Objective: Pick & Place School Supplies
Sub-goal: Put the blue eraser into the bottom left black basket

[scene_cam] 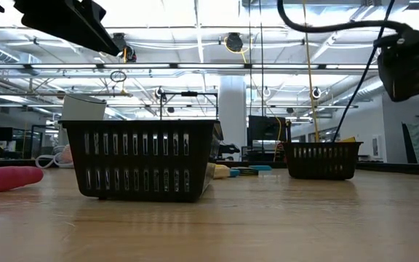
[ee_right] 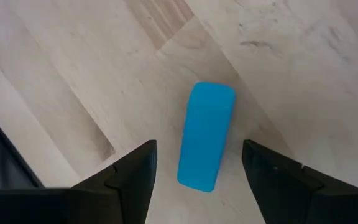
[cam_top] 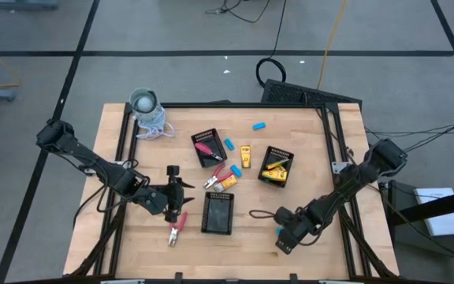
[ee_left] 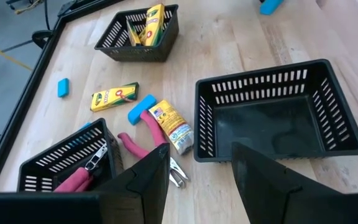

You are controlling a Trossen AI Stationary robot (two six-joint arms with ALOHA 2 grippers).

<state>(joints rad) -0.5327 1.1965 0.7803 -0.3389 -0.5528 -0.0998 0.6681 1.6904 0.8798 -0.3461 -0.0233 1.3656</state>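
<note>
While your right hand (ee_right: 197, 165) is down at the table, spread around the blue eraser (ee_right: 206, 135) so both fingers bracket its long sides, close. It is a smooth, light-blue oblong with rounded corners, lying flat on the table (cam_top: 345, 244) at the near right. Your left hand (ee_left: 199, 168) waits spread near the empty tray (ee_left: 272, 112).

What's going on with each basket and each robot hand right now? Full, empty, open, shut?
Near tray: empty, upright.
Left tray: holds a red-handled tool.
Right tray: holds yellow blocks.
Left gripper: open, holding nothing, above the table beside the near tray.
Right gripper: open, fingers either side of a blue piece lying flat on the table.
Red tool: lying loose on the table by the left gripper.
</note>
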